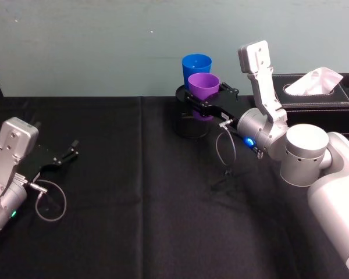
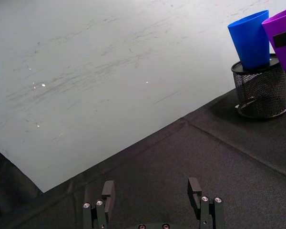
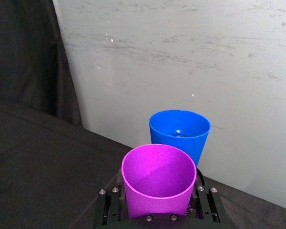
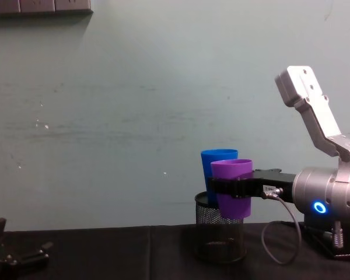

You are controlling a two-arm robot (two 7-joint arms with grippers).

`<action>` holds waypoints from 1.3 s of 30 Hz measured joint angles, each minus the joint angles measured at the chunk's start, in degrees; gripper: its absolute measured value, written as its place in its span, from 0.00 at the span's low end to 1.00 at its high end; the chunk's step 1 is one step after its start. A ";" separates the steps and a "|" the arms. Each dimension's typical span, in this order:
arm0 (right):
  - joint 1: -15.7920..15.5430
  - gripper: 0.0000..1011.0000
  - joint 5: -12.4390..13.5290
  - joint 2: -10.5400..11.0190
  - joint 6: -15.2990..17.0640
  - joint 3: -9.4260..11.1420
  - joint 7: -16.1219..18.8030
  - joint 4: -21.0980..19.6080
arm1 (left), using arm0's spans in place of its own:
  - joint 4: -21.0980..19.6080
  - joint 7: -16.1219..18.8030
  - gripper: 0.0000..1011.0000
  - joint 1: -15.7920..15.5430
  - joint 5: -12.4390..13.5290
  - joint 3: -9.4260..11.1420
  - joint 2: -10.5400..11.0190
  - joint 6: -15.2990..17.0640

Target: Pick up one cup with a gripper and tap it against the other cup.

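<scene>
Figuring the pickup's done: my right gripper [image 1: 206,100] has its fingers clamped on the purple cup [image 1: 203,85], held just beside the blue cup [image 1: 196,64] on its mesh holder [image 2: 261,88], so only the tap's left, and the left gripper [image 2: 151,193] sits parked, fingers apart.

Soft, even light; faint shadows on black cloth [image 1: 104,232] (wall [image 1: 75,46] flecks glint)

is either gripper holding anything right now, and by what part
The right gripper holds the purple cup, jaws clamped around its middle; the left gripper is open and empty.
</scene>
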 joint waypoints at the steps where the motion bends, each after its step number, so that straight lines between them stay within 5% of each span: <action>1: 0.00 0.72 0.00 0.00 0.00 0.00 0.00 0.00 | 0.00 0.00 0.99 0.00 0.00 0.00 0.00 0.00; 39: 0.00 0.72 0.00 0.00 0.00 0.00 0.00 0.00 | 0.00 0.00 0.99 0.00 0.00 0.00 0.00 0.00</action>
